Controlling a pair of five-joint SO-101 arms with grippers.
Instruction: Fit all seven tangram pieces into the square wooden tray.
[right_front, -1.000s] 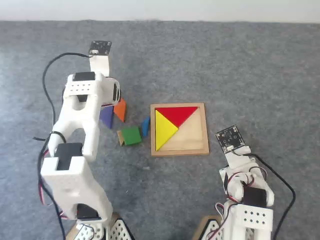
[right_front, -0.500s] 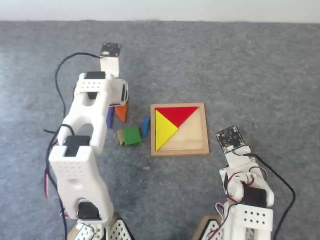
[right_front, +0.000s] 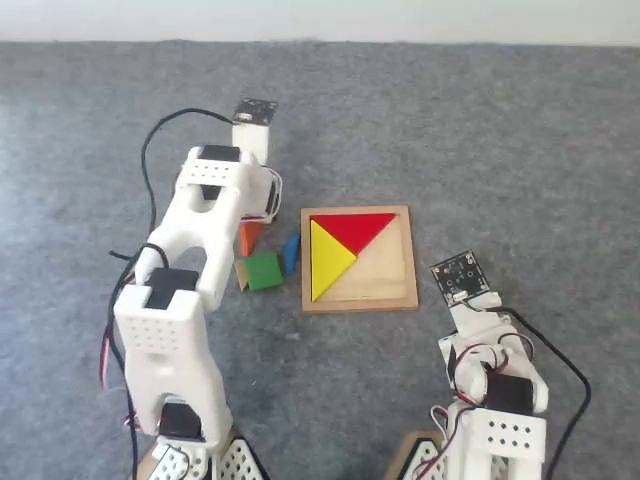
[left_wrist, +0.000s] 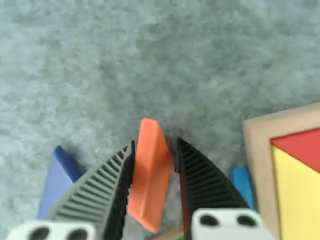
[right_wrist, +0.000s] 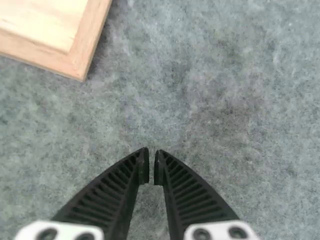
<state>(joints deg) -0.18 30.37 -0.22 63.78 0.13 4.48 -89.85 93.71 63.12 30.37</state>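
Your left claw (left_wrist: 155, 144) is closing on the orange piece (left_wrist: 149, 180), which stands on its edge between the jaws. In the last second this arm has swung toward the tray (right_front: 360, 303) and come down around the orange piece. It is near the tray's left edge, but not over it. Close by lie the green square (right_front: 263, 270) and the blue piece (right_front: 291, 253), the latter just beside that same edge. Inside the tray, the red triangle (right_front: 352, 228) lies along the far edge and the yellow triangle (right_front: 328, 262) along the left edge; the rest is bare wood. I judge that the third placement has begun. Your right claw (right_wrist: 149, 152) is shut with nothing in it, above the carpet (right_wrist: 225, 75) near a tray corner.
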